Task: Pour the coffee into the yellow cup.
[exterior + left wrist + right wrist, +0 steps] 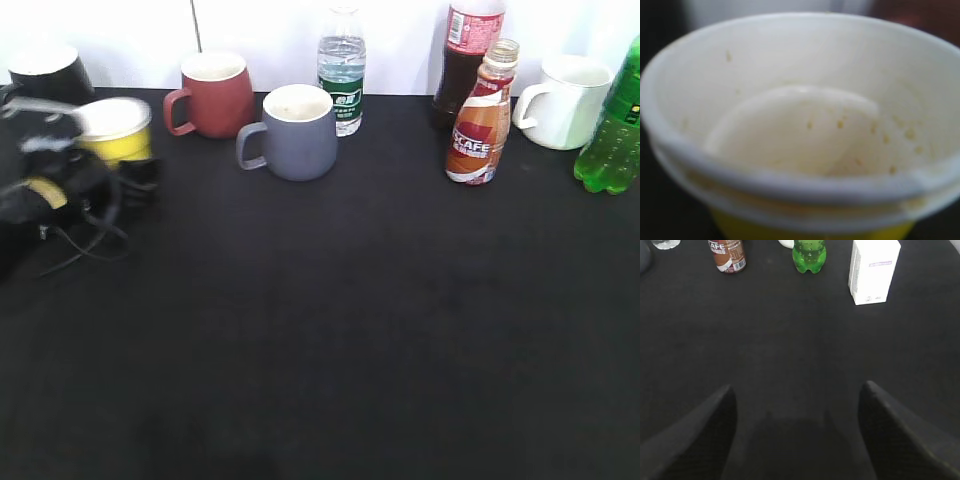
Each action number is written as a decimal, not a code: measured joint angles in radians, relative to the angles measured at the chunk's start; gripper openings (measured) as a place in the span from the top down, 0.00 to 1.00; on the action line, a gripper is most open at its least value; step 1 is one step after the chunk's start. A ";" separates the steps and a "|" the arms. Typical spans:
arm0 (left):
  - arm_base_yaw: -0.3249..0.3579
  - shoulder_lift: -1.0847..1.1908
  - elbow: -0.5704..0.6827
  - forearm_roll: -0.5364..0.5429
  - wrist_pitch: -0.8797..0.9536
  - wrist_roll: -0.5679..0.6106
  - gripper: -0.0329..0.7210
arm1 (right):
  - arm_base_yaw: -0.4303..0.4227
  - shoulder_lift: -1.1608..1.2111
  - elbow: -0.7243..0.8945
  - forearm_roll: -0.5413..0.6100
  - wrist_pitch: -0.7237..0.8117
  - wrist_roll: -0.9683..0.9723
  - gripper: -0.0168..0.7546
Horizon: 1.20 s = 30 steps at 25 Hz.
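You are looking at a split job: the yellow cup [118,130] is sitting right at the left gripper [60,165], at the far left of the black table [330,330], while the coffee [480,120] is standing upright well off to the other side, among the bottles at the back.

In the left wrist view the yellow cup [800,135] is filling the picture, its white inside dry apart from a few specks, so it is lying between those jaws. You cannot tell from any view whether the left fingers are gripping it or merely flanking it; the arm is blurred in the exterior view and no fingers are showing at the wrist.

The right gripper [795,405] is hanging with its jaws spread wide and nothing between them. From those jaws the coffee [727,255] is lying ahead and off to the left, well apart, its long axis vertical. A green bottle [809,255] is standing just to its right, and a white carton [874,270] further right.

So the right arm is the nearer one to the bottle. The reach is likely calling for a forward-left approach with the jaws meeting the bottle's body side-on, keeping clear of the green neighbour.
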State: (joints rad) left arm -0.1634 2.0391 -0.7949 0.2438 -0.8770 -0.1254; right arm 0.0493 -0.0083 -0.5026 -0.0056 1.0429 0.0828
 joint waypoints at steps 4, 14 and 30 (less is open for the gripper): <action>-0.018 -0.194 0.001 0.418 0.024 -0.282 0.37 | 0.000 0.000 0.000 0.000 0.000 0.000 0.22; -0.295 -0.149 -0.082 0.777 -0.072 -0.479 0.37 | 0.000 0.000 0.000 0.000 0.000 0.000 0.22; -0.303 -0.149 -0.082 0.815 -0.086 -0.485 0.37 | 0.000 0.513 0.000 0.413 -0.692 -0.467 0.22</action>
State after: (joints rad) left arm -0.4663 1.8898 -0.8768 1.0592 -0.9628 -0.6103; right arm 0.0493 0.5048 -0.5027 0.4073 0.3507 -0.3843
